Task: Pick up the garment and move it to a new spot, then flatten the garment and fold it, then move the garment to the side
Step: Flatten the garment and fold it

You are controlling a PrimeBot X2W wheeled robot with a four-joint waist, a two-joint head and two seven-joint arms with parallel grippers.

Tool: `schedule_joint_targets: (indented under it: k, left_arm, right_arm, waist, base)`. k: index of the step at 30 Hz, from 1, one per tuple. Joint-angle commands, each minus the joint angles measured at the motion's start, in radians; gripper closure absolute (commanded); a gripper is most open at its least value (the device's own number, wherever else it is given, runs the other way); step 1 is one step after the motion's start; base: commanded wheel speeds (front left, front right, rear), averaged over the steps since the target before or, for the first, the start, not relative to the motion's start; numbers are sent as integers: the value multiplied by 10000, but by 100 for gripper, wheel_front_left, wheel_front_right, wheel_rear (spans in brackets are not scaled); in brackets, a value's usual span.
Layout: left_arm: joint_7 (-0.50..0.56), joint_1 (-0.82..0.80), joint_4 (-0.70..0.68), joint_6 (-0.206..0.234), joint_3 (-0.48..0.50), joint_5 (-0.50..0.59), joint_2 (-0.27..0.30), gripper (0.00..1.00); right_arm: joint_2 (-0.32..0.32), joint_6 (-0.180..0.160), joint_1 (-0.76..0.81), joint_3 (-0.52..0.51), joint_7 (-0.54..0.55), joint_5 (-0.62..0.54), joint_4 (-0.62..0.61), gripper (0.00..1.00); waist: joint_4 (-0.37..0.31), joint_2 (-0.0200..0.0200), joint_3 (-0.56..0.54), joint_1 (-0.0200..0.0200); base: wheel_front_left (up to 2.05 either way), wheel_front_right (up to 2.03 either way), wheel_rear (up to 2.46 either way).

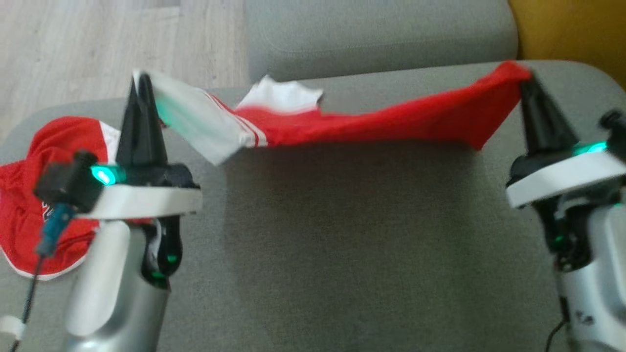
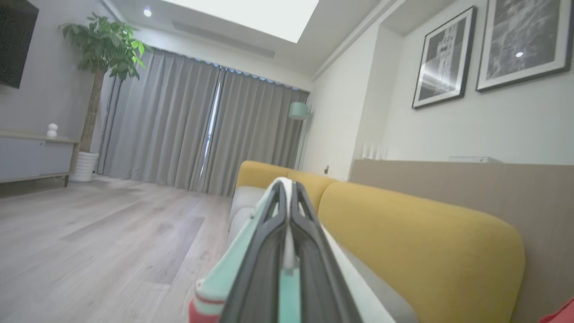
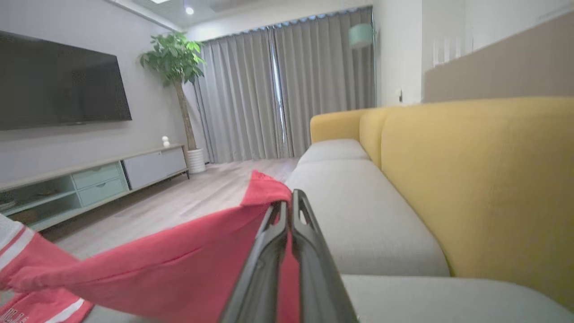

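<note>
Garment (image 1: 391,124) is strung out like a hammock across the upper half of the head view. It's a red shirt with white striped sleeves, sagging in the middle over the grey sofa seat (image 1: 342,244). I can't tell whether the low part touches the cushion. That view also shows a second red garment (image 1: 29,205) crumpled at the left edge, partly behind the left forearm.

The wrist views add the room. The left wrist view has wood floor (image 2: 89,233), grey curtains (image 2: 179,130), a plant (image 2: 105,45) at upper left and framed pictures (image 2: 448,58) at upper right. The right wrist view has a TV (image 3: 58,80) at upper left. Both show the yellow backrest (image 3: 471,179) much better than the head view, where it's just a corner at upper right.

The left hand (image 1: 139,80) is fully closed, pinching the white sleeve end at upper left. In its own view, pale cloth sits squeezed between the fingers (image 2: 264,251) and drapes down both sides. The right hand (image 1: 525,83) is closed just as tight on the red corner at upper right. In its wrist view the red cloth runs off toward lower left.

Both silver forearms come up from the bottom corners, well apart. The fingers point up the frame, so each hand sits right under the end it holds.
</note>
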Motion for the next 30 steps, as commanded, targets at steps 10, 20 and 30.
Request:
schedule_joint_targets:
  k: [10, 20, 30]
  left_arm:
    - [1137, -648, -3675, 529, 830, -378, 603, 100]
    - [2885, -971, -5863, 1068, 1259, -707, 1209, 100]
    - [3508, -5460, -1472, -232, 1006, -642, 2255, 100]
  right_arm:
    - [-372, -7, -18, -156, 1262, 997, -2916, 100]
    - [319, -7, 527, -823, 3171, 846, -5319, 100]
    - [231, -7, -4096, -503, 3473, 735, -2103, 100]
  waist:
    - [193, 0, -495, 1]
    - [121, 0, -268, 1]
    - [-351, 0, 2364, 1]
  base:
    - [0, 0, 0]
    - [0, 0, 0]
    - [0, 0, 0]
